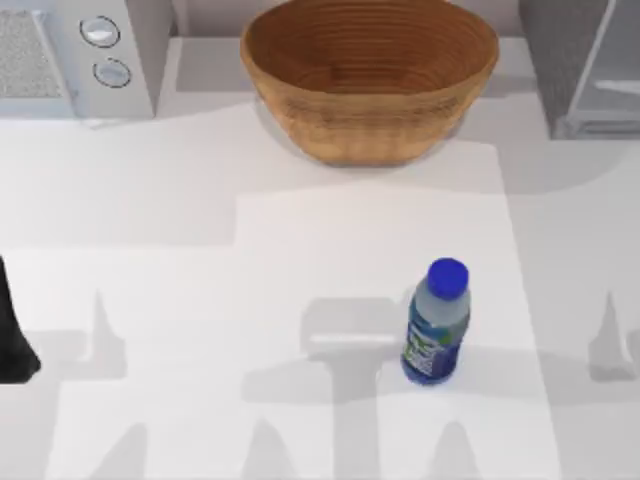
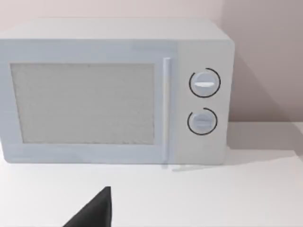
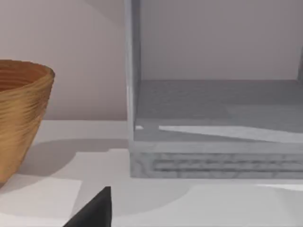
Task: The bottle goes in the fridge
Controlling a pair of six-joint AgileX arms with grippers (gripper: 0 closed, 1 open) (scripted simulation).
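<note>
The white desk is carrying everything. At its far right corner the grey fridge is standing; in the right wrist view the fridge is showing an open compartment with a grey floor and a speckled base. At the far left corner a pale microwave with two round dials is sitting; the left wrist view is facing the microwave front on, its mesh door closed. Between the two appliances, at the far middle of the desk, a wide woven basket is resting upright, and the basket is also appearing beside the fridge in the right wrist view.

The bottle is standing upright on the desk, nearer the front and right of centre, well apart from the fridge and the basket, with its blue cap on.

The left arm is showing as a dark shape at the left edge of the top view. A dark tip is poking into each wrist view, but I cannot tell whether either gripper's fingers are apart or together.
</note>
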